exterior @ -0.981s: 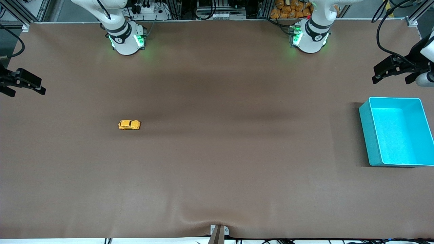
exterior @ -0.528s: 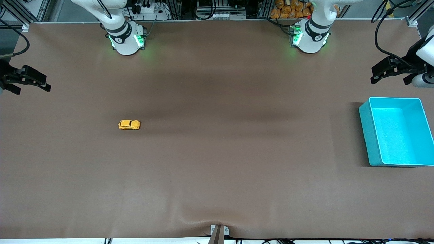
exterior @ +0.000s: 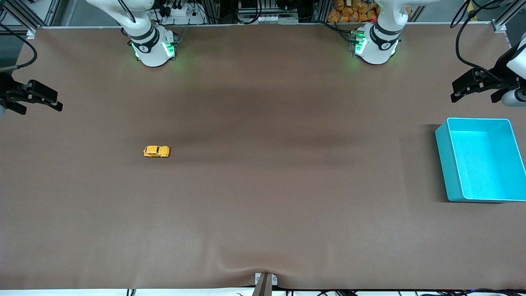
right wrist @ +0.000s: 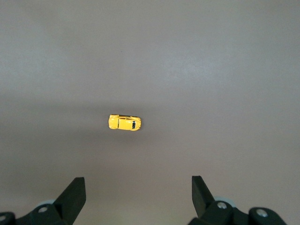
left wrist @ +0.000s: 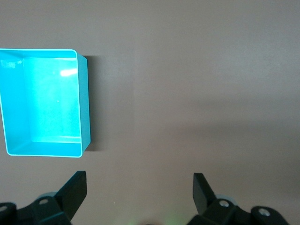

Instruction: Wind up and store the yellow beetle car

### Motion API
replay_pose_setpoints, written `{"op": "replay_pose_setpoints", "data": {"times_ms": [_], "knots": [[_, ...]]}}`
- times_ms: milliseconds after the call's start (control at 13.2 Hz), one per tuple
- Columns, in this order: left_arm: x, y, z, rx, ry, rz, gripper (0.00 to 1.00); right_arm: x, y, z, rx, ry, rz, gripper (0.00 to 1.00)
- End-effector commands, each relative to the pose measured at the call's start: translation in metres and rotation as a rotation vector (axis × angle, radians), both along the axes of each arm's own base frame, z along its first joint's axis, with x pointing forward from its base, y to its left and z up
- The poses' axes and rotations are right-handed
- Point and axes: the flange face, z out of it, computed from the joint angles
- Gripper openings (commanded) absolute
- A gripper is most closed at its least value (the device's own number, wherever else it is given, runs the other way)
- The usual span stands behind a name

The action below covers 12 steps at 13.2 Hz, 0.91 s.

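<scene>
The yellow beetle car [exterior: 156, 151] sits alone on the brown table mat, toward the right arm's end; it also shows in the right wrist view [right wrist: 124, 123]. My right gripper [exterior: 39, 98] hangs high over the table's edge at that end, open and empty, its fingers [right wrist: 75, 192] wide apart. The teal bin [exterior: 481, 160] stands empty at the left arm's end and shows in the left wrist view [left wrist: 44, 103]. My left gripper [exterior: 468, 88] hovers above the table beside the bin, open and empty.
The brown mat [exterior: 263, 185] covers the whole table, with a small ripple at its near edge by a clamp [exterior: 265, 281]. The arm bases [exterior: 154, 47] stand along the edge farthest from the camera.
My right gripper has drifted slightly inward over the table edge. My left gripper shifted a little and came back. The car and bin have not moved.
</scene>
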Motion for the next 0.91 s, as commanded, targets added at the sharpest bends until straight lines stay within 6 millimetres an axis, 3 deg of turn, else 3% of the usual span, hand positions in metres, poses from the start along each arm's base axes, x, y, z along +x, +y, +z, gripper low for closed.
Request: {"op": "replay_pose_setpoints", "data": {"times_ms": [0,830], "knots": [[0.0003,0.0007,0.0017,0.025,-0.012,0.008,1.00,-0.0022,0.0036,0.0059,0.018,-0.008,-0.012,1.00],[0.0007,-0.0002,0.0015,0.025,-0.012,0.007,1.00,-0.0014,0.0038,0.0131,0.021,-0.025,-0.003,1.00]]}}
